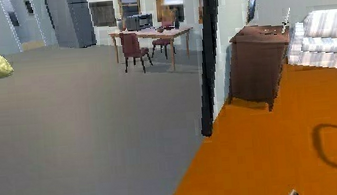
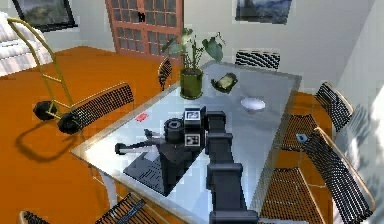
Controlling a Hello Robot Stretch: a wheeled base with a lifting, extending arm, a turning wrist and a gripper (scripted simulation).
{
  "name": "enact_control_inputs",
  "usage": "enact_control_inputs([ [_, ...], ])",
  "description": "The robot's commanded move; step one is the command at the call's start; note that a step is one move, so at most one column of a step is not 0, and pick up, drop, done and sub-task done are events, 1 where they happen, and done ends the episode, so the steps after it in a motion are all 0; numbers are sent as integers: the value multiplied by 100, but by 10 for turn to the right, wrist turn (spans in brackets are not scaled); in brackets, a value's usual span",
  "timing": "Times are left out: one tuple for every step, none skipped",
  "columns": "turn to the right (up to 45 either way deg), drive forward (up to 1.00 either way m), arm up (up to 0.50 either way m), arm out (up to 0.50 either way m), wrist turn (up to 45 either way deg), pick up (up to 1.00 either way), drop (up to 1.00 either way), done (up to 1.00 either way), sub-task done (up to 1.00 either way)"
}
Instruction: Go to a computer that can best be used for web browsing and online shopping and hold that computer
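In the arm side view my arm [image 2: 225, 175] rises from the bottom edge over a glass-topped table [image 2: 255, 135]. The gripper [image 2: 123, 149] points toward the view's left, just past the two white marker squares [image 2: 192, 120]. A dark flat slab [image 2: 150, 175], laptop-like in shape, lies on the glass at and under the gripper. I cannot tell whether the gripper holds anything or touches the slab. In the forward view a dark boxy thing [image 1: 137, 22] stands on a far wooden table [image 1: 176, 32].
Mesh-backed chairs [image 2: 100, 102] ring the glass table, which bears a potted plant [image 2: 191, 62], a dark-green object [image 2: 226, 80] and a white bowl [image 2: 253, 103]. A yellow hand truck [image 2: 45, 75] stands on orange floor. Ahead: a dark wall end [image 1: 212, 62], brown dresser [image 1: 260, 63], white sofa [image 1: 327, 38].
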Motion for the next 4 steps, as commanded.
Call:
enact_control_inputs([
  [0,0,0,0,240,0,0,0,0],
  [0,0,-30,0,0,0,0,0,0],
  [0,0,0,0,0,100,0,0,0],
  [0,0,10,0,0,0,0,0,0],
])
